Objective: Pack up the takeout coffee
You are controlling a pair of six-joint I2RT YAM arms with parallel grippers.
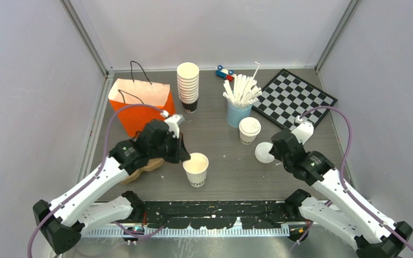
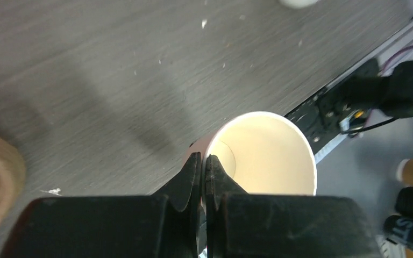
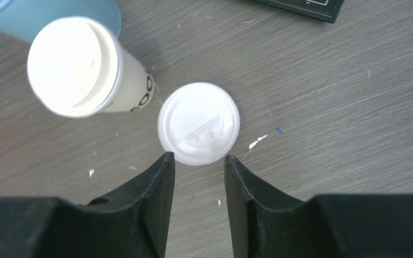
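Grip at left claw (image 2: 203, 172): pressed almost flat on the wall of the open cup (image 2: 263, 156), one finger seemingly inside the rim, one outside. No lid there, and nothing visible inside. Right claw (image 3: 199, 161) spread, holding nothing; just ahead of its tips, loose lid (image 3: 199, 122) lying flat (top side up, it seems), no grip on it yet. Ahead and to the left of that claw, lidded cup (image 3: 75, 67), upright, looking ready. Beyond left claw and a little to its left, orange bag (image 1: 140, 102), standing open, no cup visible in it. Judged early in the job: one cup capped, one left to cap, both left to bag. Probably next: closing on lid, then over to open cup.
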